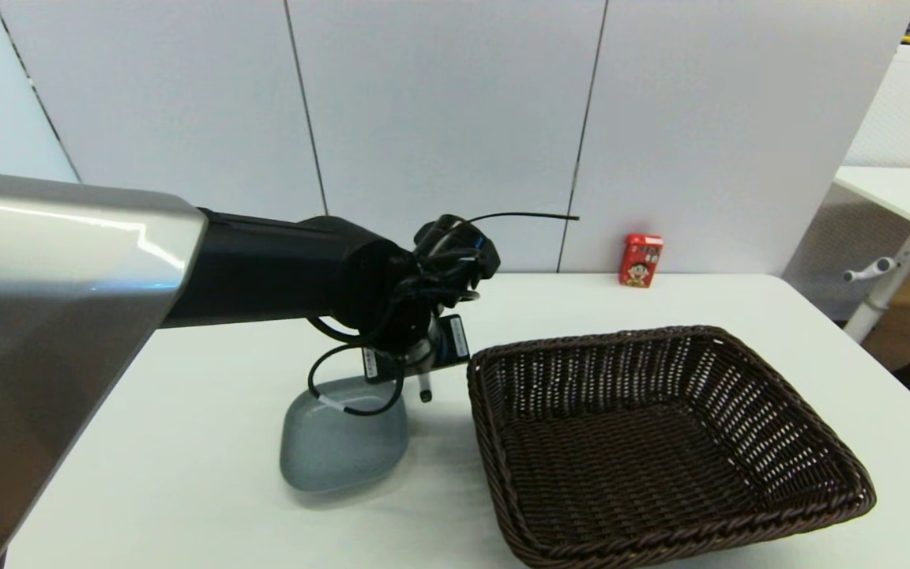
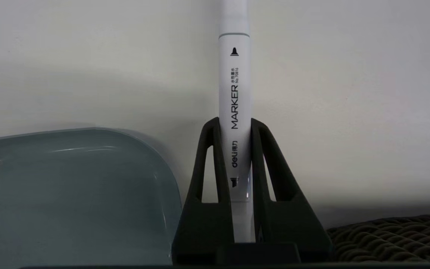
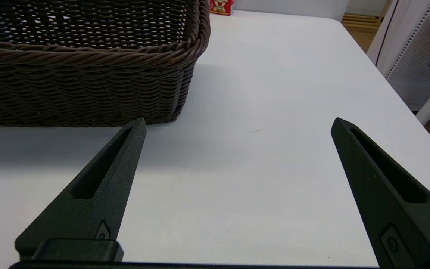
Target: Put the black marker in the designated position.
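My left claw (image 2: 234,125) is clamped on the black marker (image 2: 234,97), whose long axis runs straight out past my fingertips over bare table (image 2: 349,112), grey dish (image 2: 69,194) to one side, basket (image 2: 394,235) to the other, while my right claw (image 3: 237,125) gapes wide, idle.

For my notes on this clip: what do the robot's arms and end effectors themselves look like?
The left arm has a broad silver-grey shell near the camera, then a round matte black link. Loose black cables loop around its wrist, and small white labels sit by the left end effector. Both it and the right end effector have two long, matte black, tapering fingers with slot-shaped cutouts.
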`<state>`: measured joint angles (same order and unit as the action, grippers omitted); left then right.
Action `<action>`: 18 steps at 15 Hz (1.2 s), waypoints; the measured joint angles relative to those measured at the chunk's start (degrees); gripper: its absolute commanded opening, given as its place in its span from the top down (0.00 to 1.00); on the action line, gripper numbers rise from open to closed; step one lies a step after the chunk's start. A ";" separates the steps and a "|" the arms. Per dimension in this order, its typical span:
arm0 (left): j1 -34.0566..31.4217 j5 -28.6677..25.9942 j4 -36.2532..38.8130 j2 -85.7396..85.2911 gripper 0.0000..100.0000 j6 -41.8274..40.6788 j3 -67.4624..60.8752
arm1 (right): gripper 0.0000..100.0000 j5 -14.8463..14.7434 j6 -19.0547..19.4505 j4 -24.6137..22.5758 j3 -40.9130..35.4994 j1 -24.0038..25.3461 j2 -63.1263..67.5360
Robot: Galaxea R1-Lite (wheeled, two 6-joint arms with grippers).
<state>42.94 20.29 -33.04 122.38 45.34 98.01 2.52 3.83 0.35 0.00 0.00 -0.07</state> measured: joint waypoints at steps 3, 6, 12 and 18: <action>0.22 -0.02 0.05 0.22 1.00 0.59 -0.09 | 0.00 0.00 -0.02 0.00 0.00 0.00 0.00; 0.30 -0.11 1.37 0.30 0.00 0.68 -0.13 | 0.00 -0.02 -0.04 0.00 0.00 0.00 0.00; 0.23 -0.11 1.49 0.24 0.00 0.63 -0.63 | 0.00 0.00 0.00 -0.02 0.00 0.00 0.00; -2.86 -0.13 1.34 -3.08 0.00 -1.88 0.61 | 0.00 0.00 0.02 0.00 0.00 0.00 0.00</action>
<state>40.07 20.15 -31.70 119.30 43.46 98.62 2.52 3.85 0.35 0.00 0.00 -0.07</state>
